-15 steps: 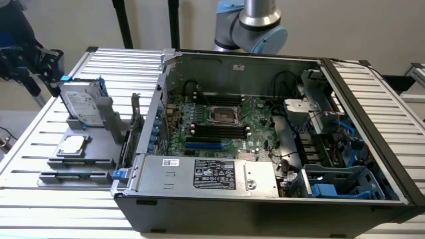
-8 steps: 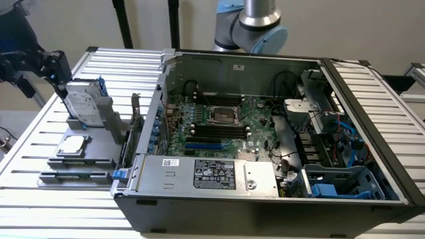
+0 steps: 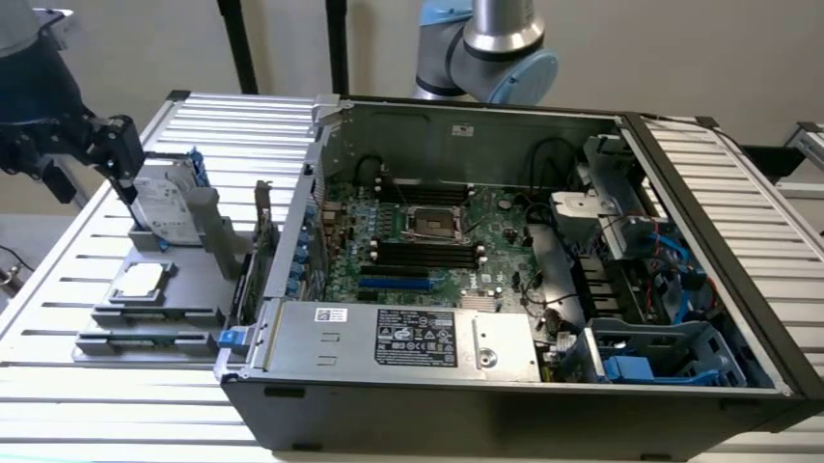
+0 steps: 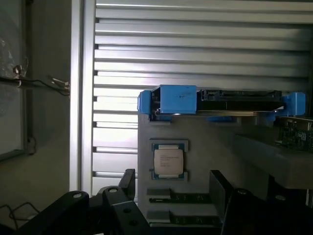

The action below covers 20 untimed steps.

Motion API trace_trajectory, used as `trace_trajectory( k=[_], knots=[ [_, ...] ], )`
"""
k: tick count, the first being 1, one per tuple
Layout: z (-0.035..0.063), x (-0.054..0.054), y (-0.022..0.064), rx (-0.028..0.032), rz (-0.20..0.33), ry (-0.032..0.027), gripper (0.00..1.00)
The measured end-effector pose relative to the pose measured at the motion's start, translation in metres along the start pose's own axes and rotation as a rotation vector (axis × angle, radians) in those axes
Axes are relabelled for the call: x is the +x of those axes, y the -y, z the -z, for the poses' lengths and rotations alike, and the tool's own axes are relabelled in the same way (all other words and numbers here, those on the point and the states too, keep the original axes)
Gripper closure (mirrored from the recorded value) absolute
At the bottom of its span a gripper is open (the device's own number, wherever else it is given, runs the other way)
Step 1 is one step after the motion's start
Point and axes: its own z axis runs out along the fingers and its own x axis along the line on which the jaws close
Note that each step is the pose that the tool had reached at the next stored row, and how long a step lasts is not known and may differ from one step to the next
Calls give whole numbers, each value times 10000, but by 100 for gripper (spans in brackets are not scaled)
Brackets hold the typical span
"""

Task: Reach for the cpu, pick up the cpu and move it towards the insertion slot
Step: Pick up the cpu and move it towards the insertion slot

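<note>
Gripper (image 4: 172, 177) is wide open, holding nothing, pointed at the cpu (image 4: 168, 160) lying flat in its grey tray (image 4: 205, 147) outside the computer case (image 3: 515, 405). I'd guess it's light, stiff, fragile, and slick on top. Pinch it by two opposite side edges.

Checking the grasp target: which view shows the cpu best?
Wrist view: the cpu sits face-on in its grey holder, unobstructed. The exterior view shows the cpu small and oblique, at that view's left.
</note>
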Motion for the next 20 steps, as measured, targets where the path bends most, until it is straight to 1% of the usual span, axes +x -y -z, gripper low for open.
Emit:
trace_trajectory(
  k=[20],
  knots=[
    [-356,-39,198,0,17,-1,29]
  ],
)
